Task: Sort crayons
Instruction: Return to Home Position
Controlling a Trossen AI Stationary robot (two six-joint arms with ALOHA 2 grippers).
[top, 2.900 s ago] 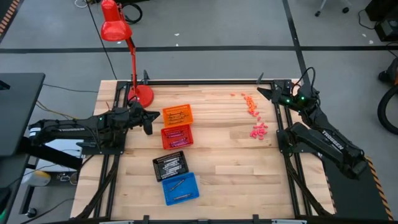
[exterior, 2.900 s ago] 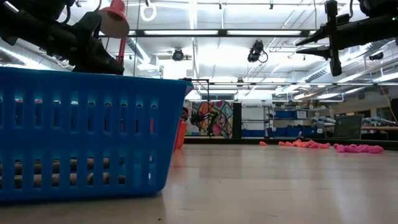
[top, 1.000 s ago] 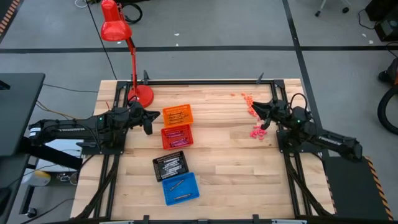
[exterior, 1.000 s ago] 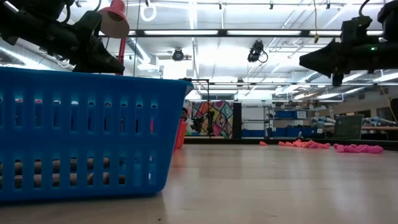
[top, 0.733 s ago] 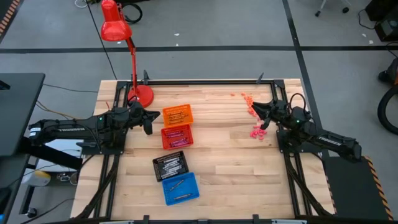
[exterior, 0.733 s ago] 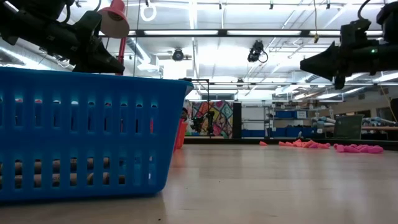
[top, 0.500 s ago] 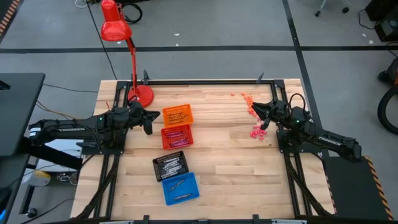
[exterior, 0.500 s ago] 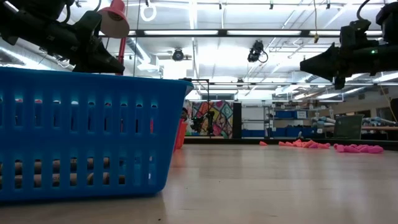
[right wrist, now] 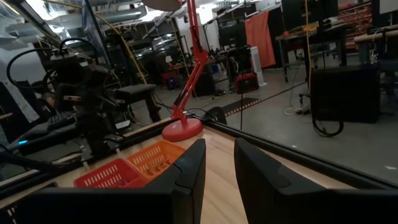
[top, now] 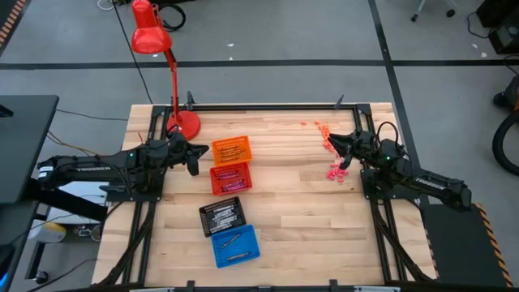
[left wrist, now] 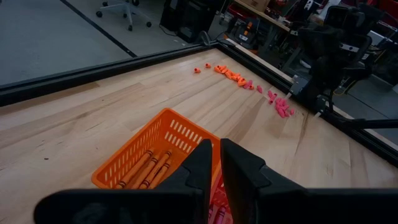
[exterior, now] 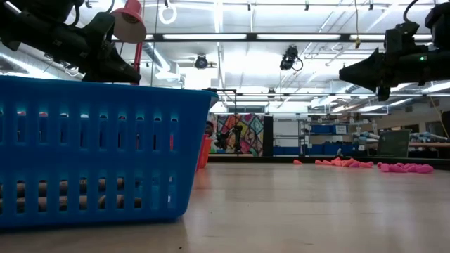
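Note:
Loose crayons lie on the table at the far right: a row of orange ones [top: 324,134] and a pink-red pile [top: 337,170]. They also show in the low view [exterior: 344,162] and in the left wrist view [left wrist: 236,76]. More crayons lie in the orange tray [top: 232,149], red tray [top: 231,178], black tray [top: 222,215] and blue tray [top: 235,245]. My right gripper [top: 335,144] hovers above the loose crayons, slightly open and empty [right wrist: 219,180]. My left gripper [top: 193,159] hangs shut and empty just left of the orange tray [left wrist: 155,158].
A red desk lamp [top: 174,81] stands with its base [top: 185,123] at the far left, close to my left arm. The four trays run from the far left toward the near edge. The blue tray [exterior: 98,151] fills the low view's left. Bare wood lies between the trays and the loose crayons.
In the last second nothing has visibly moved. Before that, my right gripper came from the table's far right corner down and toward the loose crayons, and it has stayed above them since.

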